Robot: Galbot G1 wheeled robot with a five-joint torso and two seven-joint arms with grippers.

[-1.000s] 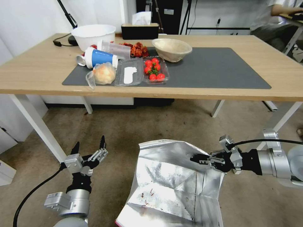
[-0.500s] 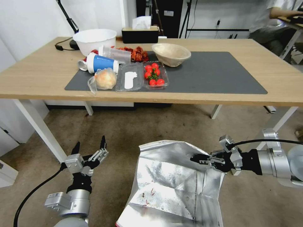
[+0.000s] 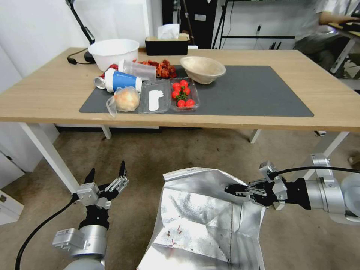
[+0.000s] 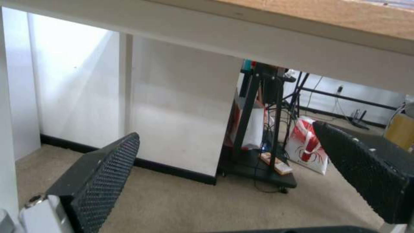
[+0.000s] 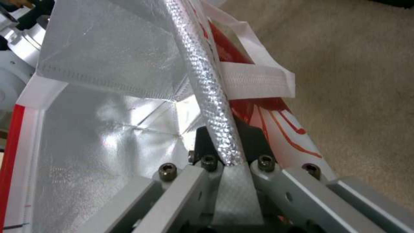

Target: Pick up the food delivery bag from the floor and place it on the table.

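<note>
Fingers of the right gripper (image 3: 234,190) pinched tight on the foil rim of the food delivery bag (image 3: 198,221).
Bag hangs open-mouthed above the carpeted floor (image 3: 168,150), in front of the table (image 3: 330,97); the left gripper (image 3: 107,176) waits low beside a table leg, prongs spread wide, holding nothing.

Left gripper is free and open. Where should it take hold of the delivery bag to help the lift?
Probably the near-left stretch of the food delivery bag's open rim, coming in from the left gripper's own side. That foil edge stands up thin and unobstructed, opposite the wall the right gripper is shut on, so the load would likely balance.
</note>
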